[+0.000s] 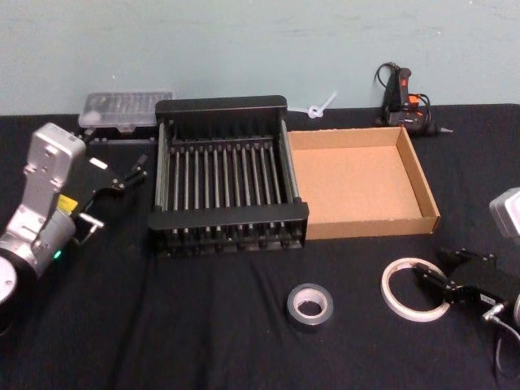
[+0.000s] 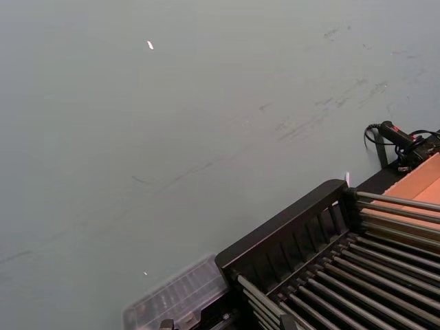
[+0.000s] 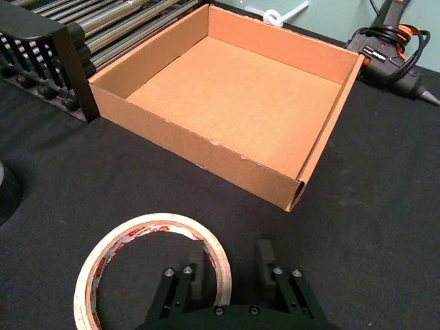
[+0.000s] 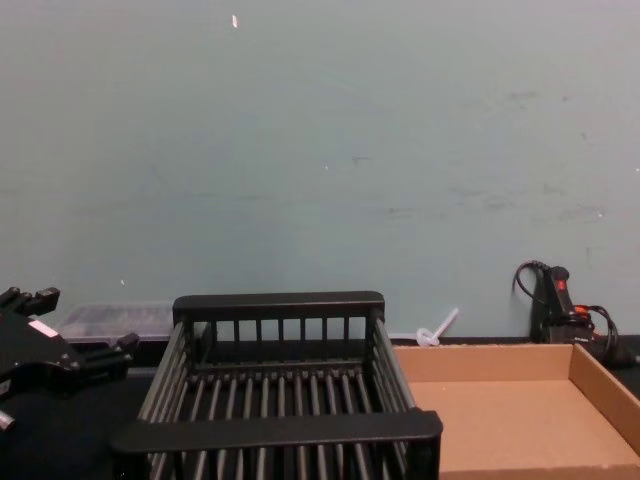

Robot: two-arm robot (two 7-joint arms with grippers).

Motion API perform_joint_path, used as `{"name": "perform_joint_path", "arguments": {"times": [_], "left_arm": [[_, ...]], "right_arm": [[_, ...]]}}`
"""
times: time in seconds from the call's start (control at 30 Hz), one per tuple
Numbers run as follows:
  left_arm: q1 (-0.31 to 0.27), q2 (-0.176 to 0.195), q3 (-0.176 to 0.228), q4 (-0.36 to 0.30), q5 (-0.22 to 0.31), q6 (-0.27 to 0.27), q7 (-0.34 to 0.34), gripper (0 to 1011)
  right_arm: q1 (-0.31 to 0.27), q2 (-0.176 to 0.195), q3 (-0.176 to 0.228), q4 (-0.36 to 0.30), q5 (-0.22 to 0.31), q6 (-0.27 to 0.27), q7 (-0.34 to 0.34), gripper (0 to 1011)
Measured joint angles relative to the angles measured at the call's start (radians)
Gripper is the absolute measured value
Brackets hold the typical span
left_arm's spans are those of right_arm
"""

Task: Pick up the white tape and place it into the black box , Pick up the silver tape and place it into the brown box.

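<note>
The right gripper (image 3: 230, 275) is sitting low at the table's right, its fingers (image 3: 195, 273) spread apart and pointing inward. The left gripper (image 1: 122, 180) is hanging raised at the far left, apparently parted, though that is hard to judge.

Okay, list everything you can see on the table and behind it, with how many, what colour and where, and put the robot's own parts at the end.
white tape: one, white with red print inside, flat on the cloth at front right, its rim between the right claw's fingers.
silver tape: one, grey-silver, flat at front centre.
black box: one, black slatted crate, centre of the table.
brown box: one, brown cardboard tray, touching the crate's right side.
clear container: one, transparent, behind the crate's left corner.
glue gun: one, black with orange, back right by the wall.
white plastic piece: one, white, behind the tray.
table: one, black cloth cover.
left claw: one, black, open, left of the crate.
right claw: one, black, open, straddling the white tape's rim.
</note>
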Motion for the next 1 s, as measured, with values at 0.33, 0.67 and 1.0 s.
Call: {"name": "perform_joint_path", "arguments": {"times": [0.33, 0.67, 1.0], "left_arm": [[0.000, 0.000, 0.000, 0.000, 0.000, 0.000, 0.000, 1001], [0.000, 0.000, 0.000, 0.000, 0.000, 0.000, 0.000, 1001], [0.000, 0.000, 0.000, 0.000, 0.000, 0.000, 0.000, 1001]], "right_arm": [[0.000, 0.000, 0.000, 0.000, 0.000, 0.000, 0.000, 215], [0.000, 0.000, 0.000, 0.000, 0.000, 0.000, 0.000, 88], [-0.005, -0.007, 0.013, -0.007, -0.004, -0.019, 0.011, 88]]}}
